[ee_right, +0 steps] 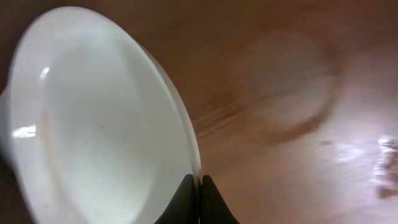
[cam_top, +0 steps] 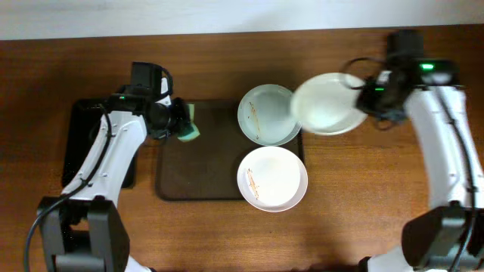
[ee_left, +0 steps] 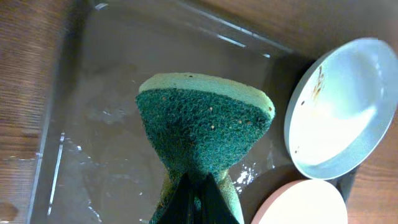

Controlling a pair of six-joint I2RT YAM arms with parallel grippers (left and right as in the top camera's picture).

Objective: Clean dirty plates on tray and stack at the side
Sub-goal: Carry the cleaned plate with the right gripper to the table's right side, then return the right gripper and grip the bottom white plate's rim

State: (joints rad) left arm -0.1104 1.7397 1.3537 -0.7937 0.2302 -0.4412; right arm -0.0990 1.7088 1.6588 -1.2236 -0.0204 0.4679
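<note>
- On the overhead view my left claw (cam_top: 181, 122) is clamped shut on a green sponge (cam_top: 189, 130), pinching it at the middle so it flares out past the fingertips.
- In the left wrist view the sponge (ee_left: 202, 127) shows its dark green scouring face with a paler layer behind it, and it hangs over the bare far-left part of the tray (ee_left: 118, 93).
- I cannot tell whether the sponge touches the tray.
- The tray (cam_top: 200, 162) lies at the middle of the desk (cam_top: 340, 219), and its left half is bare and shiny.
- The blue-green plate (cam_top: 265, 117) sits flat in the tray's far-right corner, with a thin brownish smear on its left side.
- The front plate (cam_top: 274, 178), a white one, lies just nearer me than the blue-green one, at the tray's near-right corner. It overlaps the rim and has a brownish smear at its left edge.
- My right claw (cam_top: 364, 97) is closed on the right rim of the held plate (cam_top: 325, 104), also white.
- From above, the held plate covers the blue-green plate's right edge and reaches out past the tray over the desk.
- The right wrist view has the fingertips together on the rim, the held plate (ee_right: 93, 124) tilted with its hollow towards the camera, and blurred wood behind.
- A black tray (cam_top: 76, 128) lies on the desk left of the brown one, partly under my left arm.
</note>
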